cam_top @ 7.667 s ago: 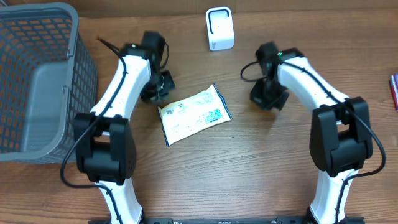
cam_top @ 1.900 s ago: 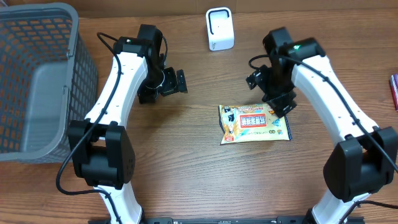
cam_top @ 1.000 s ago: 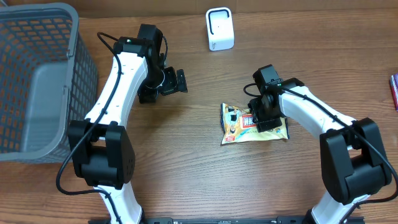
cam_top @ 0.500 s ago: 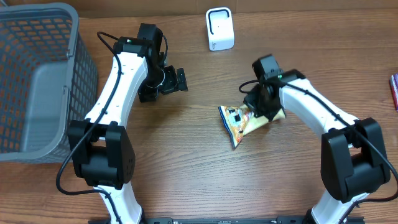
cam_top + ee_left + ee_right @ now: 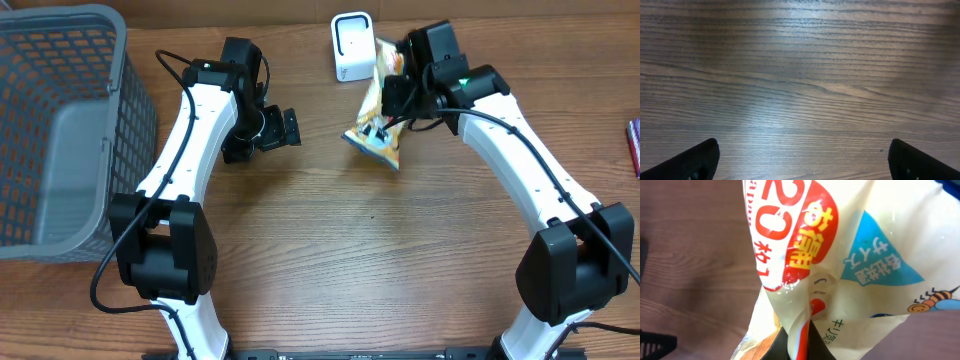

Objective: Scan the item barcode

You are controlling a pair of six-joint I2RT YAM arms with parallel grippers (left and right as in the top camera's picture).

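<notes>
The surface is a brown wooden table [image 5: 330, 260] with visible grain, and it fills the whole overhead view. On it I count one grey mesh basket [image 5: 135, 110] in the upper left of the frame and one small white scanner [image 5: 352, 46] at the top centre. There is one snack packet [image 5: 378, 120], and there are two white and black arms. At the right edge there is also a small part of one dark red thing [image 5: 634, 140], and I cannot tell what it is.

The packet does not lie on the table. It hangs just right of the scanner, in the upper middle of the frame, and the right gripper [image 5: 400, 95] is closed on its upper part. The left gripper [image 5: 285, 130] is left of the middle, well apart from the packet. Its jaws stand wide open and there is nothing between them.

The overhead view shows the packet only as a small yellow and white shape. The right wrist view shows it very near, filling most of the frame, with a red round label, a blue triangle and a small bee drawing. Two dark fingers pinch it at the bottom. No barcode is visible there. The left wrist view shows only bare wood and two black fingertips [image 5: 695, 160] in the lower corners. The basket and the scanner appear only in the overhead view.
</notes>
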